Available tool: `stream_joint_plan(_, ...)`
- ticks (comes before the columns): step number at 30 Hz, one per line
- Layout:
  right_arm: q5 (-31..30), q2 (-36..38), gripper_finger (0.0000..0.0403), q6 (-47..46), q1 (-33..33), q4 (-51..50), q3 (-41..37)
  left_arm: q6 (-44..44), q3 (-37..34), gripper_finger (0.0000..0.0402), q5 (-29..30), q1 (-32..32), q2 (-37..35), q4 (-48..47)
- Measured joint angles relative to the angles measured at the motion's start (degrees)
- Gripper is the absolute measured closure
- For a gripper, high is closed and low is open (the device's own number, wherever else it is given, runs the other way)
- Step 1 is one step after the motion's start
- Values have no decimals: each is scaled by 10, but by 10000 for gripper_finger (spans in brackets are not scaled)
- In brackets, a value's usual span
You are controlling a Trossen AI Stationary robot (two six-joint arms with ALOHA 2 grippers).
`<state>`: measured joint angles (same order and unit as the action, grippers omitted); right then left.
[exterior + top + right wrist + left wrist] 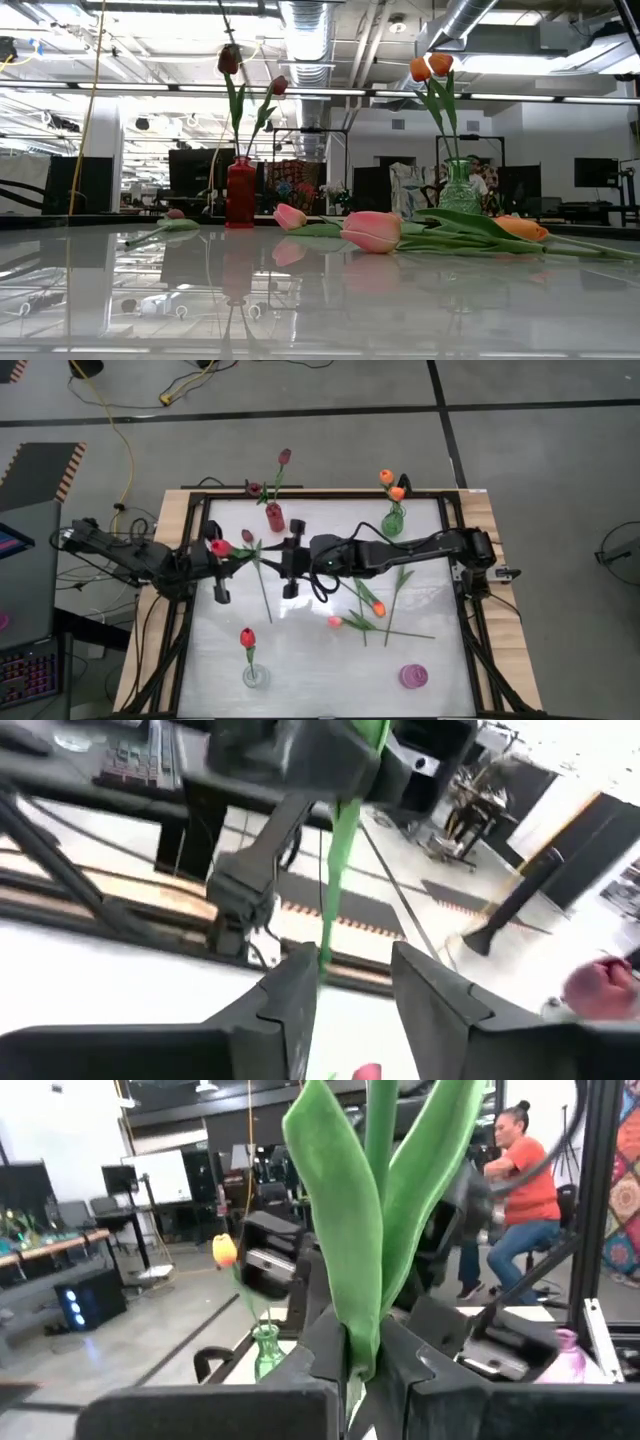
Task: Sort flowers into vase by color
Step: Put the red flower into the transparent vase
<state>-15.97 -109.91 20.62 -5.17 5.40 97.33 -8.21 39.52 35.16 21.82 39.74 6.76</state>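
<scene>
Both arms reach in from opposite sides of the white table (pixel 300 660) and meet over its left part, forearms nearly level. The left gripper (pixel 232 557) is clenched on the green stem and leaves of a tulip (pixel 219 547) with a red head, held above the left part of the table; in the left wrist view its fingers (pixel 325 1342) pinch together around the broad leaves of the tulip (pixel 350 1230), which stand upright between them. The right gripper (pixel 290 560), facing the left one, has its fingers (pixel 290 995) spread apart, with the thin stem running past one of them; whether it touches that finger is hard to tell from this blurred view. A dark maroon tulip (pixel 250 545) lies on the table just by the two grippers. Several pink and orange tulips (pixel 372 608) lie loose to the right of centre, stems crossing; in the low view they rest on their sides. Maroon tulips (pixel 284 458) stand in a red vase (pixel 274 517) at the far edge, orange tulips (pixel 391 483) in a green glass vase (pixel 393 520), one red tulip (pixel 247 638) in a clear vase (pixel 254 676) near the front, and a pink vase (pixel 414 676) sits at the front right. No writing is readable.
</scene>
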Motion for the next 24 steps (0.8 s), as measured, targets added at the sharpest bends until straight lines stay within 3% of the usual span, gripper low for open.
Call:
stream_joint_plan(8,-22,64,235,-47,-10,-166,0,160,110,397,-23,1,-27,-270)
stream_joint_plan(13,-22,84,234,-83,-10,-247,0,246,196,397,-89,1,-24,-408)
stream_joint_plan(20,-22,85,239,-109,-10,-287,-25,345,225,397,-227,1,-23,-434)
stream_joint_plan(24,-22,85,240,-123,-10,-293,-47,395,207,397,-248,7,-17,-432)
